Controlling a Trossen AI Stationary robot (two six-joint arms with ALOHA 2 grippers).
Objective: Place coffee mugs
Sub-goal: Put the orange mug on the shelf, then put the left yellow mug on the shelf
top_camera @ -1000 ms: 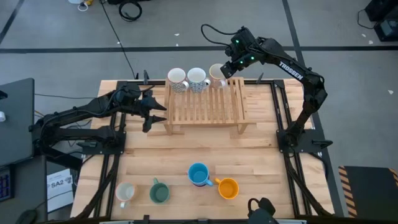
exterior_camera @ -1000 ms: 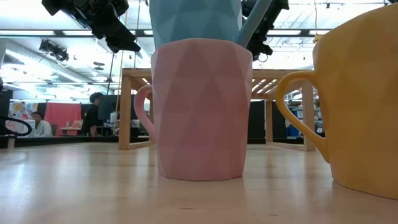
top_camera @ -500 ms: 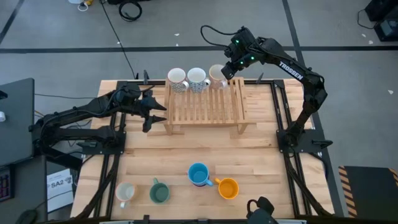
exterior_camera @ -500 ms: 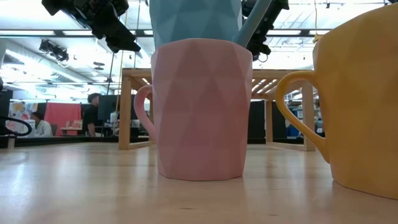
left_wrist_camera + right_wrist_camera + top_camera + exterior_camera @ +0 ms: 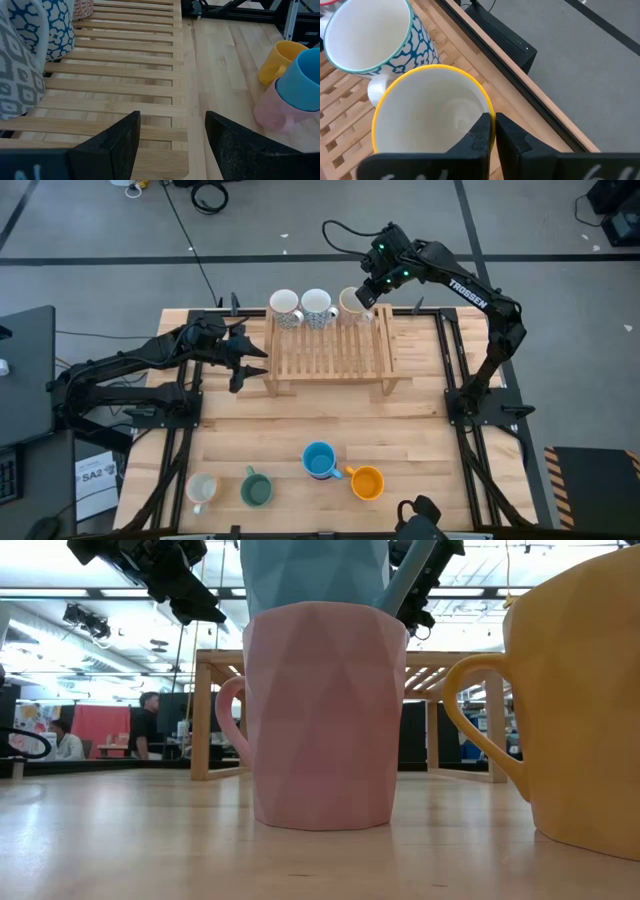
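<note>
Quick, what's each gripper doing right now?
Left gripper: open, empty, beside the wooden rack.
Right gripper: shut on the yellow-rimmed mug rim.

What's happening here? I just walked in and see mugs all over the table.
The right pincer is shut on the rim of a yellow-rimmed mug, holding it at the back of the wooden rack, next to two patterned mugs already there. The left pincer hangs open beside the rack. Near the front edge stand a cream mug, a green mug, an orange mug and a blue mug stacked in a pink one.
</note>
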